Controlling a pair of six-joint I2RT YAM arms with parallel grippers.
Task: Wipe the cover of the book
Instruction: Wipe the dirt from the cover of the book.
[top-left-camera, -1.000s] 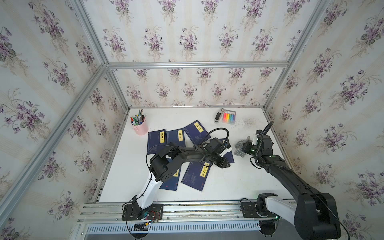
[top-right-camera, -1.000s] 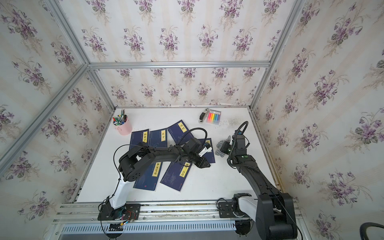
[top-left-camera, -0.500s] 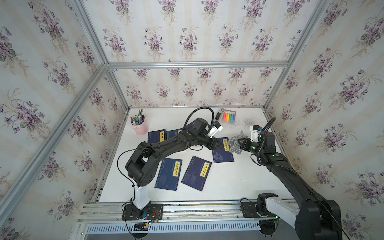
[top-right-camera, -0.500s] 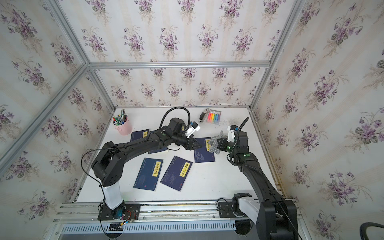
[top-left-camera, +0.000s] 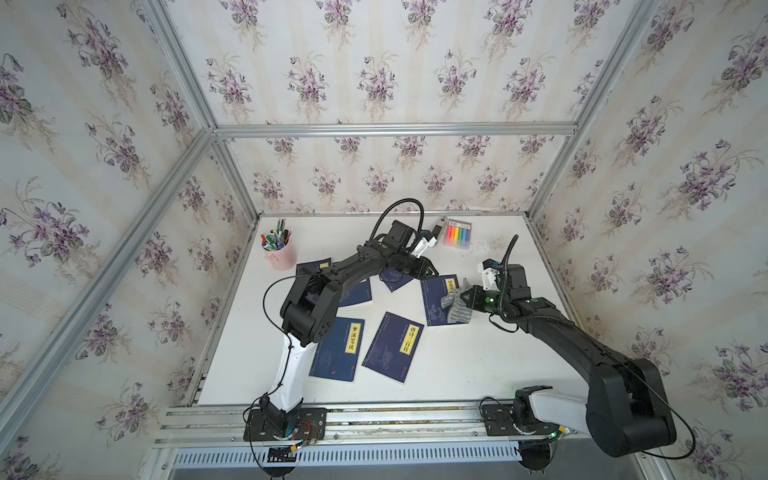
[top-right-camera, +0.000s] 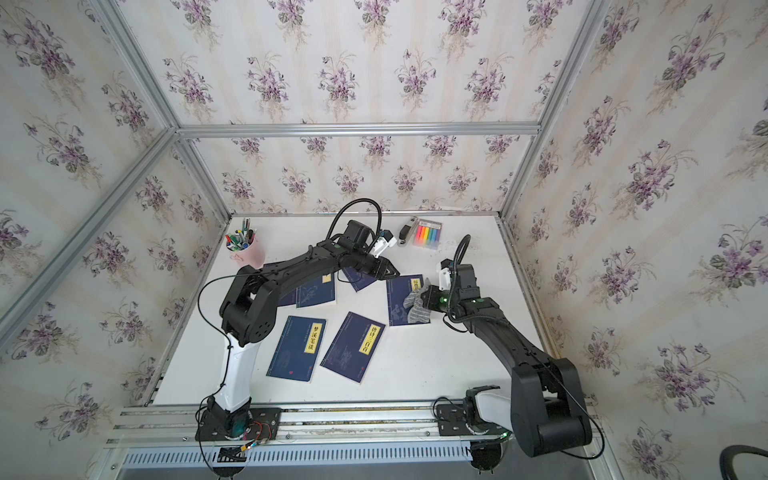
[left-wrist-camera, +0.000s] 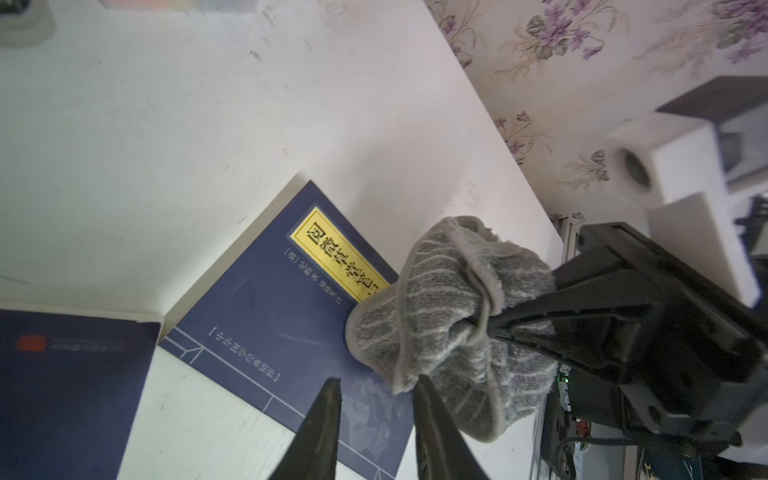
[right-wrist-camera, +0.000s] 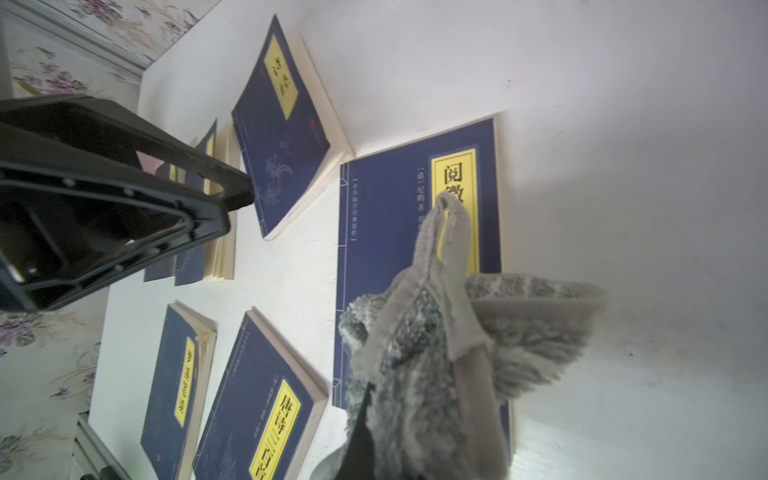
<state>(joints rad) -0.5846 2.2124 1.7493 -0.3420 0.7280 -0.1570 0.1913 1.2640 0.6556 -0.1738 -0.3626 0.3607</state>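
The book (top-left-camera: 434, 301) is dark blue with a yellow title label and lies flat at the table's right middle, seen in both top views (top-right-camera: 397, 303). A grey striped cloth (top-left-camera: 457, 309) rests on the book's right part and covers the lower end of the label (left-wrist-camera: 332, 253). My right gripper (top-left-camera: 469, 298) is shut on the bunched cloth (right-wrist-camera: 436, 365). My left gripper (left-wrist-camera: 376, 380) hovers over the book's edge next to the cloth (left-wrist-camera: 449, 324). Its fingers stand slightly apart with nothing between them.
Several other blue books lie around: two at the front (top-left-camera: 337, 349) (top-left-camera: 394, 347) and others under the left arm (top-left-camera: 357, 293) (top-left-camera: 397, 277). A pink pen cup (top-left-camera: 279, 253) stands at the back left. A highlighter pack (top-left-camera: 457, 235) and a small black item (top-left-camera: 437, 229) lie at the back.
My left arm swung from the front-middle books toward the back and now sits beside the book. My right gripper brought the cloth left and down onto the cover.
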